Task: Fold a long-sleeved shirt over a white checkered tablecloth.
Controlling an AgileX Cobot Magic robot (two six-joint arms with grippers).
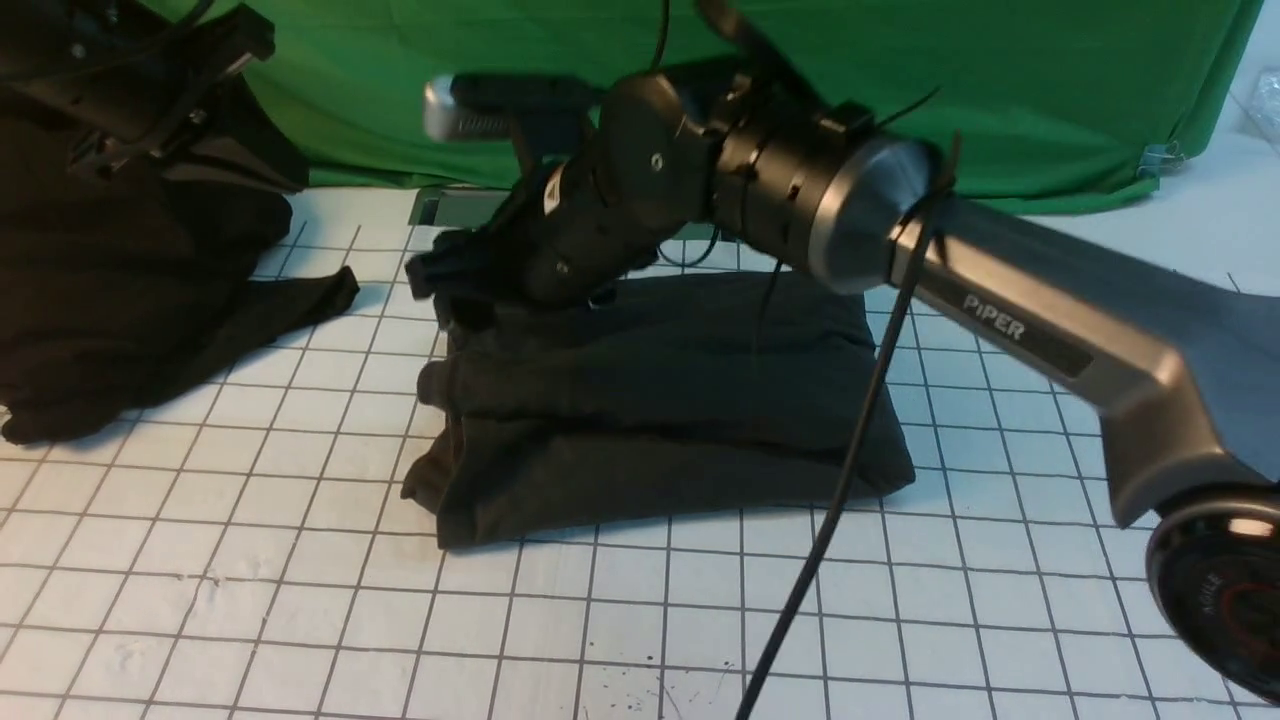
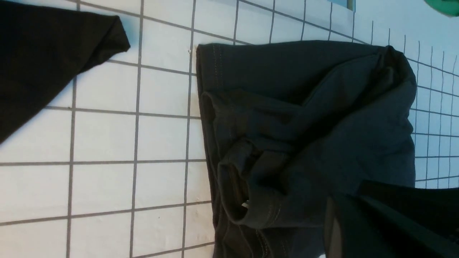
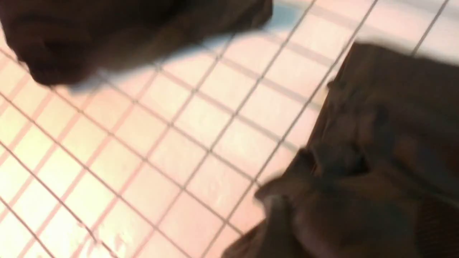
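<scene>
The long-sleeved shirt lies folded into a dark charcoal block in the middle of the white checkered tablecloth. My right arm reaches across it from the right. My right gripper is down at the shirt's left end, touching the bunched folds there; its jaws stand open. The right wrist view shows the same folds out of focus. My left gripper hangs raised at the far left, shut and apart from the shirt. Its wrist view looks down on the shirt's hems.
A blacker plain garment heap lies at the left under my left arm, one corner pointing towards the shirt. A green fabric sheet hangs along the back. A black cable drops from my right arm across the shirt's right part.
</scene>
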